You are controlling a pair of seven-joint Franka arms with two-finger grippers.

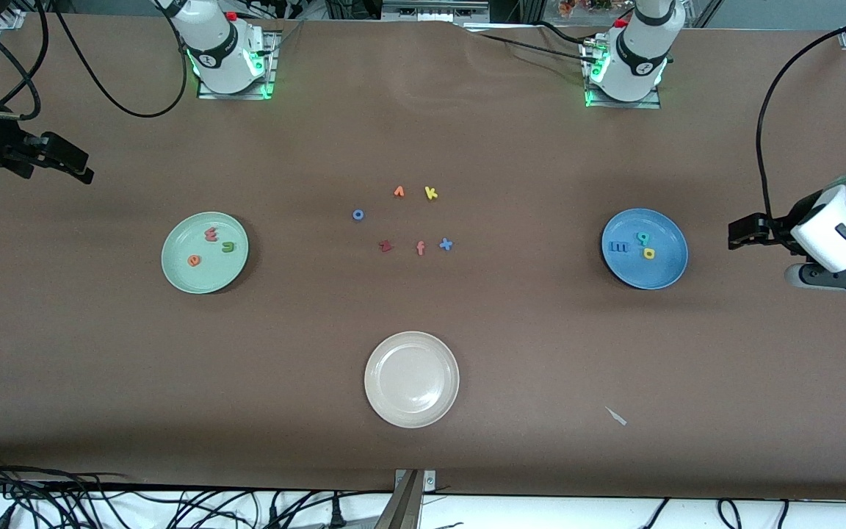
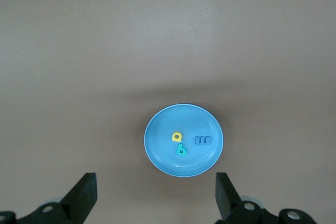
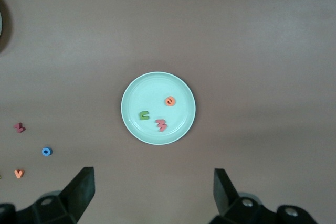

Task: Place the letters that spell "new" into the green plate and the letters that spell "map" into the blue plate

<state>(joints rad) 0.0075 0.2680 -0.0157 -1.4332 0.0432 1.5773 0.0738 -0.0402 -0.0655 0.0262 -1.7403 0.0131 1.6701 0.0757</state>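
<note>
1. Step: sorting looks finished. Green plate (image 1: pixel 205 253) holds 3 letters: olive n (image 1: pixel 228 247), orange e (image 1: pixel 194 260), pinkish-red w (image 1: pixel 211 234). Blue plate (image 1: pixel 645 248) holds blue m (image 1: pixel 619 247), teal p (image 1: pixel 642 237), yellow a (image 1: pixel 648 253).
2. Right gripper (image 1: pixel 70 163) hangs off the right arm's end of the table, fingers spread, nothing between them; the green plate sits toward table centre from it, framed between its fingers in the right wrist view.
3. Left gripper (image 1: pixel 742 234) sits just outside the blue plate's rim at the left arm's end, fingers spread, holding nothing.
4. Next move: my read is none on letters; both arms only need to stay clear or park.
5. Leftovers mid-table: beige plate (image 1: pixel 412 379), blue o (image 1: pixel 358 214), yellow k (image 1: pixel 431 192), blue x (image 1: pixel 446 245), dark red z (image 1: pixel 385 246), 2 small orange letters too tiny to read surely.
6. Cut off: the front view crops both arms' upper links; the wrist views show only fingertips.
</note>
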